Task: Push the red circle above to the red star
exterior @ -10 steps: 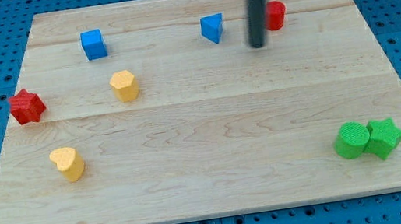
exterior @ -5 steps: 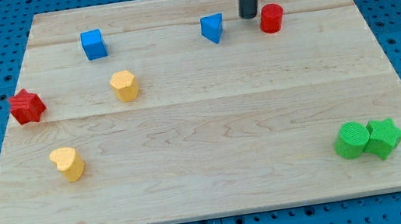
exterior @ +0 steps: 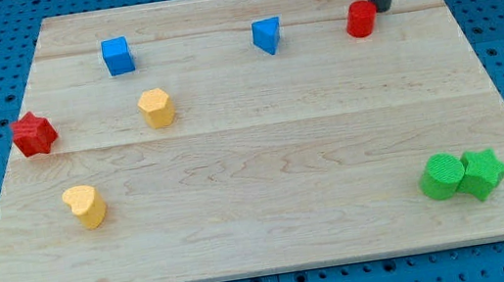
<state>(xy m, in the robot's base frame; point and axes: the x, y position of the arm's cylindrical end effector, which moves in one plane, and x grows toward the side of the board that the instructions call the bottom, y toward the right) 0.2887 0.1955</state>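
Note:
The red circle [exterior: 360, 19] stands near the view's top right on the wooden board [exterior: 263, 218]. My tip [exterior: 382, 8] is just to the right of it and slightly above, close to touching it. The red star [exterior: 34, 133] lies far off at the view's left edge of the board.
A blue triangle [exterior: 267, 35] and a blue cube [exterior: 118, 56] lie along the top. A yellow hexagon [exterior: 156, 107] and a yellow heart [exterior: 85, 205] are at the left. A green circle [exterior: 443, 175] and green star [exterior: 484, 173] sit at the bottom right.
My tip went from left of the red circle, round above it, to its right side. The red circle has shifted slightly to the right.

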